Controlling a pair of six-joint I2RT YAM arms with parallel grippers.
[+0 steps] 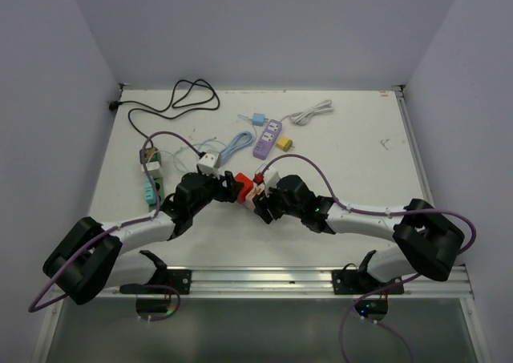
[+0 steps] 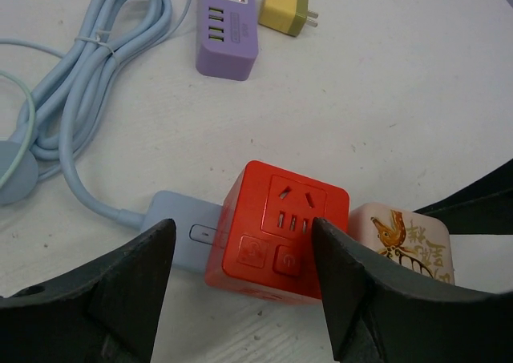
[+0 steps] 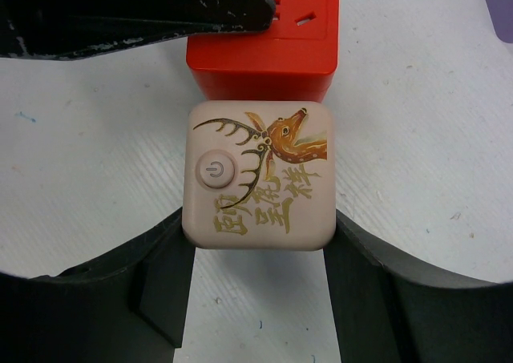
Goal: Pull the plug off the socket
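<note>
Seen from above, the two arms meet over the middle of the table [image 1: 361, 187], the left tool [image 1: 228, 187] and the right tool [image 1: 263, 195] facing each other with the red socket cube [image 1: 243, 183] between them. From the left wrist, that tool's jaws stand apart astride the red socket cube: one finger [image 2: 353, 283] touches its right top corner, while the other [image 2: 128, 283] is clear of it, over a blue plug [image 2: 180, 231] seated in the cube's left side. The beige cube [image 2: 409, 239] sits against the socket's right side; ahead lie a blue cable [image 2: 104, 66], a purple power strip [image 2: 228, 26] and a yellow adapter [image 2: 287, 7]. From the right wrist, that tool is clamped on the beige cube's two sides, the red socket joined to it just ahead.
</note>
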